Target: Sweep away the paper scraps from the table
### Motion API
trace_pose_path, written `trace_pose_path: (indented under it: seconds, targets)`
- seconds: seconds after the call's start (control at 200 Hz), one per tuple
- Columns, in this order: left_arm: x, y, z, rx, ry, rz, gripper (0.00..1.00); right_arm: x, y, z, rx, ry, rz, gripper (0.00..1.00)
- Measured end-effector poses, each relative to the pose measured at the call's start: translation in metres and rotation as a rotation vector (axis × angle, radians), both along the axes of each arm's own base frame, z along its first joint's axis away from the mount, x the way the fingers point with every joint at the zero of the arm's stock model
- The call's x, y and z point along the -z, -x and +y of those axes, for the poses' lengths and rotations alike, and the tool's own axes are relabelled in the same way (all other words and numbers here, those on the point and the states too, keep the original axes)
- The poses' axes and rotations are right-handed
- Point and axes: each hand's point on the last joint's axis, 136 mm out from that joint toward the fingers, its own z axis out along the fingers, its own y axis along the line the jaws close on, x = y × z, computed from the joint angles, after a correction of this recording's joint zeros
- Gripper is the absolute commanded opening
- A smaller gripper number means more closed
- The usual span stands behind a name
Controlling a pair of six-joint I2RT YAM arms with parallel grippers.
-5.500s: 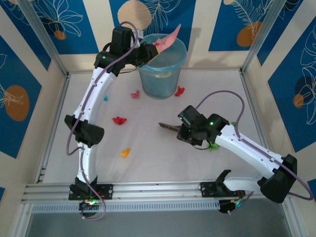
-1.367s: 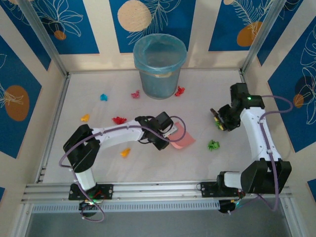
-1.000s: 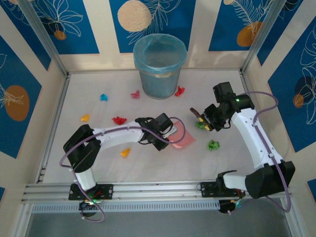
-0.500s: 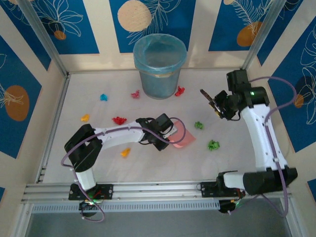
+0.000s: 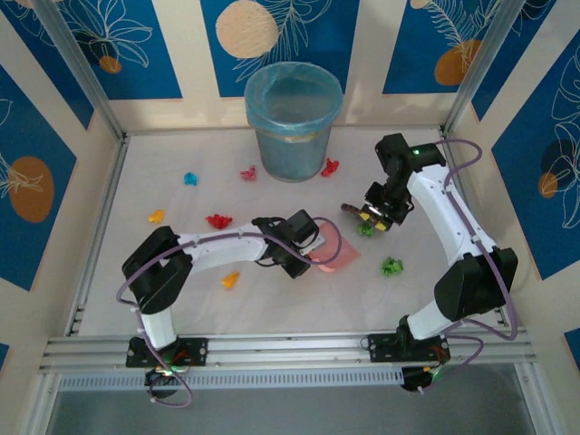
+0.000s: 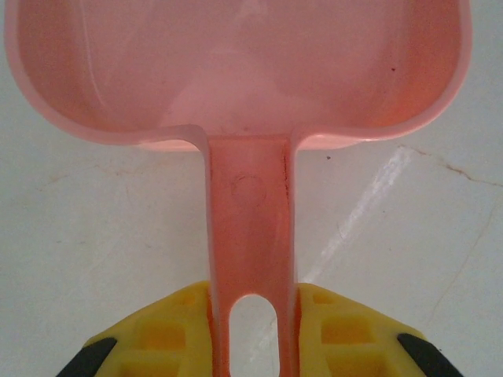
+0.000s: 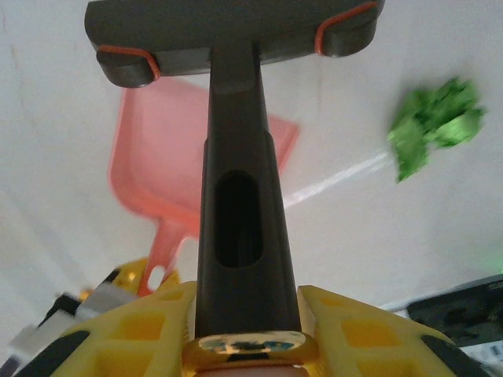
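Holding the brush (image 7: 236,196) by its handle, I had my right jaws shut tight on it; my left jaws clamped the dustpan (image 6: 236,78) handle, pan down on the desk (image 5: 299,308). Nearest of the paper scraps (image 5: 218,220), a green wad (image 7: 434,124), lay just beside the brush head, off to its side, pan mouth beyond. Right arm was nearer. Judged: shift sideways before sweeping.

No legible txt, labels or nos. anywhere; gold sticker (image 7: 247,344) on brush handle (image 7: 240,228) too blurred to read.

Wht arms (image 5: 227,243), blk joints (image 5: 156,272), ylw jaws
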Motion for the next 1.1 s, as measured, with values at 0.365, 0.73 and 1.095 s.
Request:
trace_pose_path:
  seconds: [0.365, 0.73, 1.095]
  targets:
    - [0.002, -0.001, -0.001, -0.008, 0.002, 0.002, 0.00, -0.008, 0.019, 0.075, 0.013, -0.337, 0.028, 0.00]
    - [0.008, -0.007, -0.005, -0.030, 0.030, -0.026, 0.00, -0.027, 0.032, 0.095, 0.075, -0.453, 0.040, 0.00]
    - [0.011, -0.015, -0.003, -0.051, 0.058, -0.097, 0.00, -0.055, 0.038, 0.080, 0.171, -0.500, -0.040, 0.00]
